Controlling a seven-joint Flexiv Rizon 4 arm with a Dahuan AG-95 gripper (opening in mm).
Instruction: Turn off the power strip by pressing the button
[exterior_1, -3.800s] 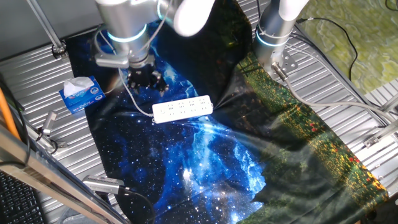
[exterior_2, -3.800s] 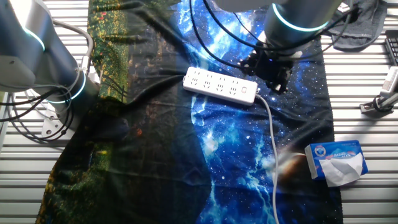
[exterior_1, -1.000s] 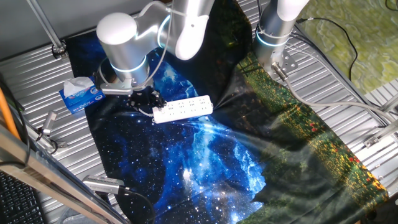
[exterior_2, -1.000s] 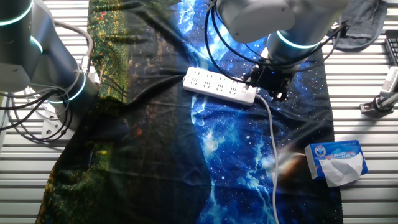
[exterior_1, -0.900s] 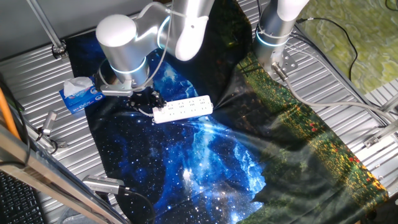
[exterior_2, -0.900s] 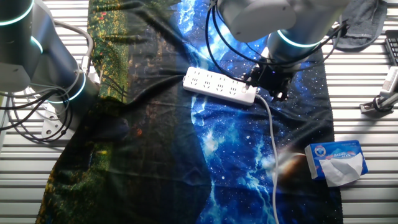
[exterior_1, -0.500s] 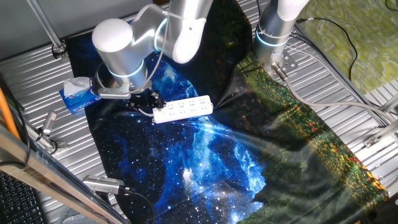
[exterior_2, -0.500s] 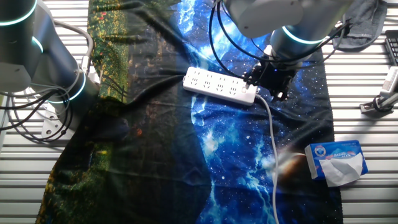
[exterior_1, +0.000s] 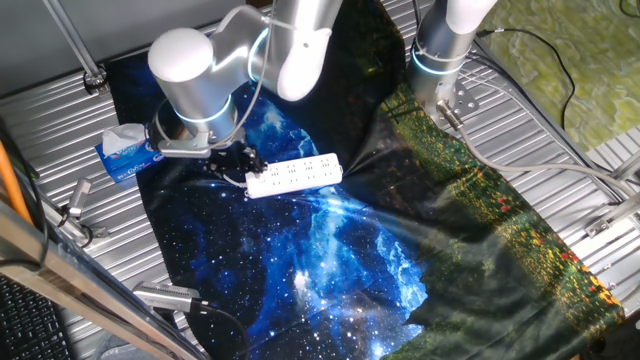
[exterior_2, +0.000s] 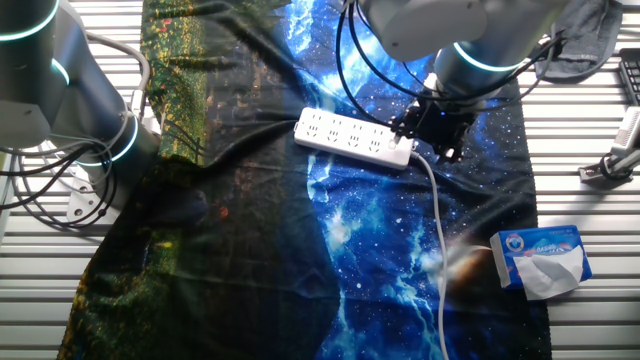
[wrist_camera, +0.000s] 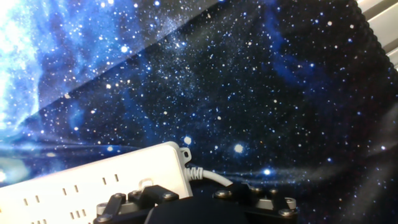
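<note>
white power strip (exterior_1: 294, 175) lies flat on the star-print cloth (exterior_1: 300, 260), roughly mid-table, long side running across. in the other fixed view the power strip (exterior_2: 354, 139) shows rows of socket holes on top and its white cord (exterior_2: 438, 235) leaves the end next to the arm, then runs down over the cloth (exterior_2: 370, 240) toward the near edge. gripper (exterior_1: 232, 162) is low, right at the cord end of the strip, touching or just above it, can't tell which. same in the other fixed view, gripper (exterior_2: 432, 126) sits at the strip's right end, dark and bunched over the corner. the button itself is not clearly visible, it's hidden under the hand. hand view: power strip (wrist_camera: 87, 183) at bottom left, cord (wrist_camera: 208, 177) coming out of its end with a ribbed collar, gripper (wrist_camera: 196, 205) body fills the bottom edge just over the strip's end. jaws: spread apart, cannot tell if the fingertips themselves are shown in any view. blue-and-white tissue box (exterior_1: 130, 152) sits on the metal table (exterior_1: 560, 120) just off the cloth edge, near the arm's elbow; in the other fixed view the tissue box (exterior_2: 540, 259) is well apart from the strip. a second robot arm (exterior_1: 445, 45) stands at the far side of the table, on the green-patterned cloth (exterior_1: 500, 220) side.
</note>
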